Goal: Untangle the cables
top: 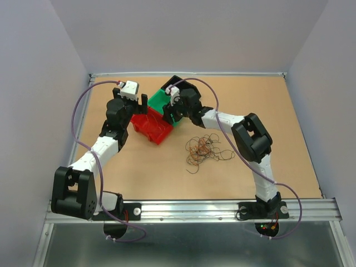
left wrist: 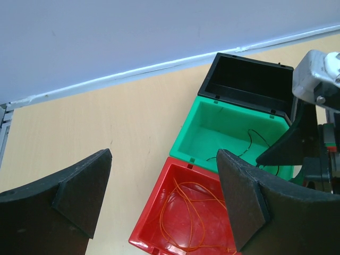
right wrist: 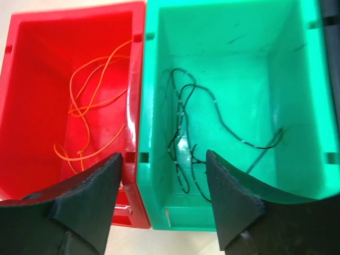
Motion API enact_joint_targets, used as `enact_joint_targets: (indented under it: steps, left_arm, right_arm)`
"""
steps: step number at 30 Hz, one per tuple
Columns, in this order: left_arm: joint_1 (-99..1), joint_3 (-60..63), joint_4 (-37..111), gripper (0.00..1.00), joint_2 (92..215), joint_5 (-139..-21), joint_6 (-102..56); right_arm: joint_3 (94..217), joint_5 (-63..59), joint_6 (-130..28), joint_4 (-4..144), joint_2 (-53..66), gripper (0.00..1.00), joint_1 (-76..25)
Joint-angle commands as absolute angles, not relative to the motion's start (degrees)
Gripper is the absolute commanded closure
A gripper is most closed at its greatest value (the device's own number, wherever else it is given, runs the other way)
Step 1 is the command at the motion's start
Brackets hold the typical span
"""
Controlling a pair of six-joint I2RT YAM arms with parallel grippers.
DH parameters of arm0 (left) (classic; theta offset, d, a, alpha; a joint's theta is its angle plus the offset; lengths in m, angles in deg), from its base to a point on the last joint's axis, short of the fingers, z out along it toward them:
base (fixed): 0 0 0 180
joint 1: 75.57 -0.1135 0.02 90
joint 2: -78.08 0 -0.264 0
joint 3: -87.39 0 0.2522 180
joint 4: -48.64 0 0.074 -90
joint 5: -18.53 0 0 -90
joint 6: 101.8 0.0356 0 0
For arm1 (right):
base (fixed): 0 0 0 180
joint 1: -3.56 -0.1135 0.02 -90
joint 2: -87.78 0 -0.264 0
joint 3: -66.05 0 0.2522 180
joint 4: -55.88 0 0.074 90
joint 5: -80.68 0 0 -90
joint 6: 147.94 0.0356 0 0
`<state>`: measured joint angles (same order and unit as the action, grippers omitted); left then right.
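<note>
Cables (top: 204,149) lie in a loose tangle on the worktop (top: 139,172), near the bins. One orange strand (right wrist: 74,109) sits in the red bin (right wrist: 21,106), and a dark strand (right wrist: 226,127) in the green bin (right wrist: 303,106) touching it. Right jaws hang spread above the green bin, empty. Left jaws stand spread wide by the red bin, also empty.

Glossy plastic green bin (right wrist: 297,79); matt, perhaps wooden table (top: 278,139)
</note>
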<state>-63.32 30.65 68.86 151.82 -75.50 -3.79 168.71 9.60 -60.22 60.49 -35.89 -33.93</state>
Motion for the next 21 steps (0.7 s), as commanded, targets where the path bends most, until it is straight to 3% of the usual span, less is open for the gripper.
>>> enact_joint_targets:
  steps: [1,13,21]
  left_arm:
    - [-63.7,29.2,71.1,0.08,149.5,-75.5,-3.3]
    - [-63.8,29.4,71.1,0.08,149.1,-75.3,-3.0]
    - [-64.1,29.3,71.1,0.08,148.5,-74.2,-3.1]
  right_arm:
    - [173.0,12.8,-62.1,60.3,-36.5,0.37,-35.2]
    - [169.5,14.6,-67.6,61.0,-34.7,0.73,-37.9]
    - [163.1,14.9,-69.4,59.4,-30.3,0.77,-40.6]
